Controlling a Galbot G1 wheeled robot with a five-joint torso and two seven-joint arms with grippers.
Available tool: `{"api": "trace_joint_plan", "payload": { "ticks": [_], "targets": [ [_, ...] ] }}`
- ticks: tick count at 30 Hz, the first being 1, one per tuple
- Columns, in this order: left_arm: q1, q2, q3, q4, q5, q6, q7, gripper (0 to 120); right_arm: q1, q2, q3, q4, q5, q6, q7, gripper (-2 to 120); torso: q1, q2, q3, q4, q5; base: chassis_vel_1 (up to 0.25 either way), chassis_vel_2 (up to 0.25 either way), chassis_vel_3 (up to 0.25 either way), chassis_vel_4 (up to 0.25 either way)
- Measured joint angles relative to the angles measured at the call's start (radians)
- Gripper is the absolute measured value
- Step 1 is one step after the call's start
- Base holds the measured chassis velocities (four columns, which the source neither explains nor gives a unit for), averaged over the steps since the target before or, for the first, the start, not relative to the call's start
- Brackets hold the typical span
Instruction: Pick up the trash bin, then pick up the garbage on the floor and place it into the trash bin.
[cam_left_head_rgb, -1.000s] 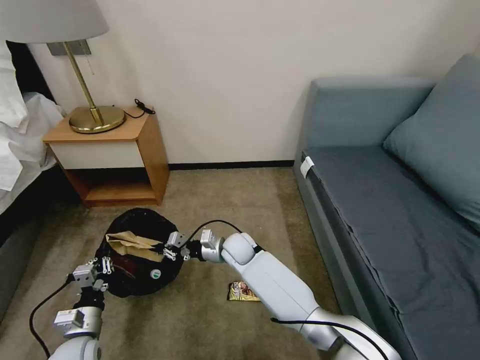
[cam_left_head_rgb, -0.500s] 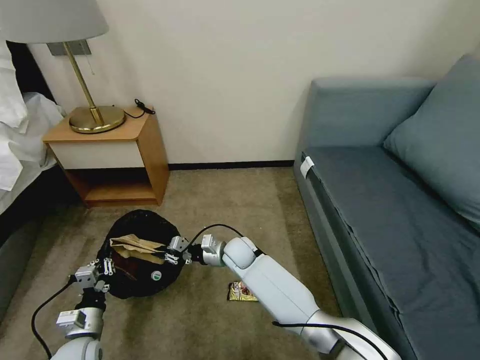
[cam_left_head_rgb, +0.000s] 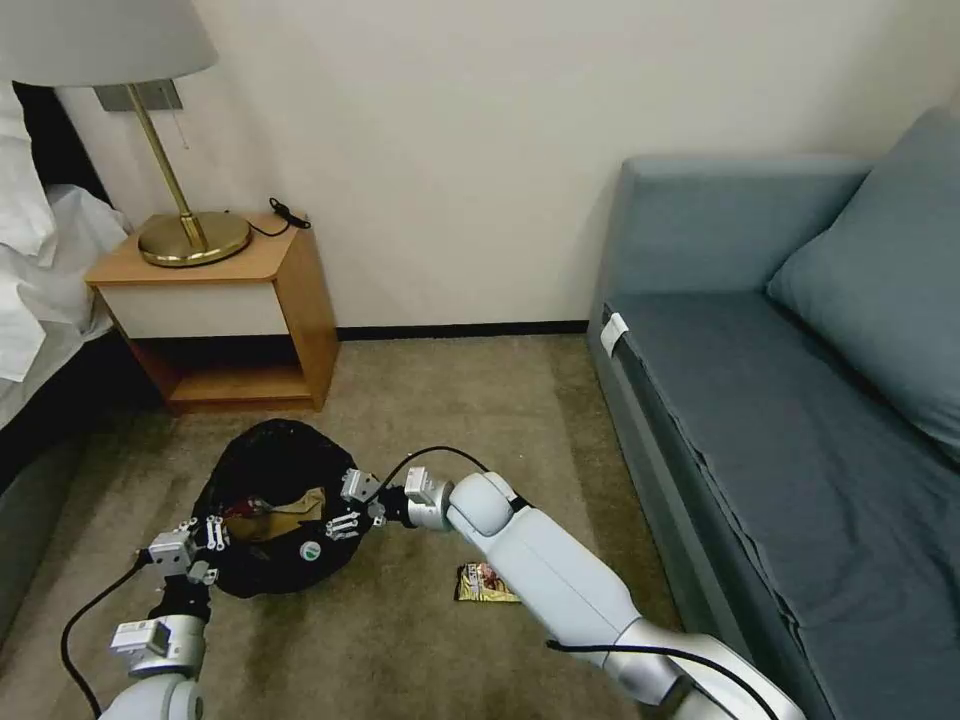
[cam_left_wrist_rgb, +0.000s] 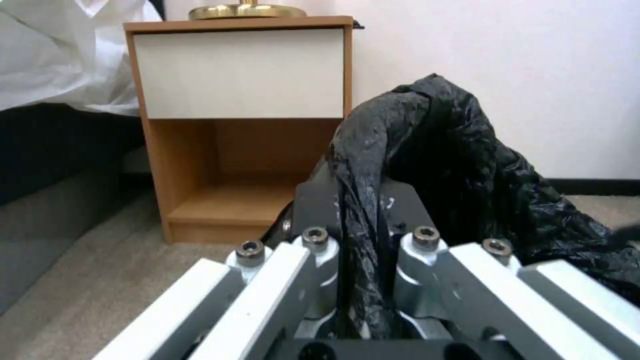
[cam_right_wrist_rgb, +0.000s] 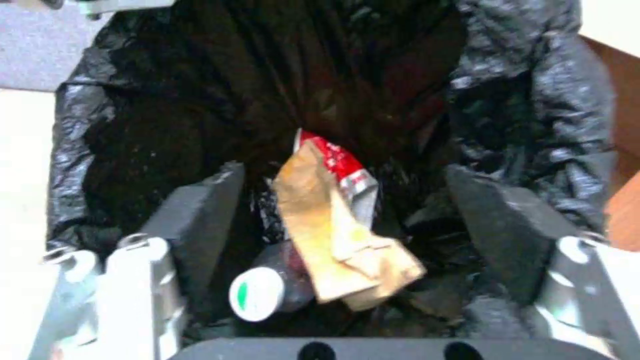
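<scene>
The right gripper (cam_left_head_rgb: 347, 507) hangs over the near right rim of the bin (cam_left_head_rgb: 262, 455), its fingers (cam_right_wrist_rgb: 200, 210) spread wide with nothing between them. Seen from its wrist, the two dark pads frame the litter lying below inside the black liner: a crumpled brown paper bag (cam_right_wrist_rgb: 337, 250) on top, a red snack bag (cam_right_wrist_rgb: 340, 162) poking out from under it, and a bottle (cam_right_wrist_rgb: 263, 290) with its white cap facing up. From the head view the paper bag (cam_left_head_rgb: 290, 505) and the bottle cap (cam_left_head_rgb: 311, 549) show in the bin's mouth, just left of the open fingers.

The left gripper (cam_left_head_rgb: 200, 540) sits at the bin's near left edge, pinched tight on the liner; its wrist view shows a fold of the black plastic (cam_left_wrist_rgb: 363, 235) squeezed between the closed fingers, with the rest of the bag bulging beyond.

The bin stands on the carpet (cam_left_head_rgb: 450, 400) in front of the nightstand (cam_left_head_rgb: 215, 310). One yellow-brown wrapper (cam_left_head_rgb: 484, 583) lies on the carpet, close under the right arm and well apart from the bin. A blue-grey sofa (cam_left_head_rgb: 780, 420) runs along the right side, and a brass lamp (cam_left_head_rgb: 190, 235) stands on the nightstand.
</scene>
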Motion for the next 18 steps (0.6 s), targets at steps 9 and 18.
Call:
{"api": "trace_joint_plan", "payload": {
  "ticks": [9,18],
  "targets": [
    [-0.017,0.038,-0.009,0.025,-0.020,0.000,0.000,5,0.045,-0.003,0.027,-0.002,0.021,-0.004,0.007,100,0.000,0.000,0.000,0.0000,0.0000,0.000,0.000,0.000,0.000],
    [-0.023,0.041,-0.010,0.027,-0.022,0.000,0.000,5,0.059,-0.003,0.039,-0.006,0.030,-0.004,0.022,100,0.000,0.000,0.000,0.0000,0.0000,0.000,0.000,0.000,0.000]
  ]
}}
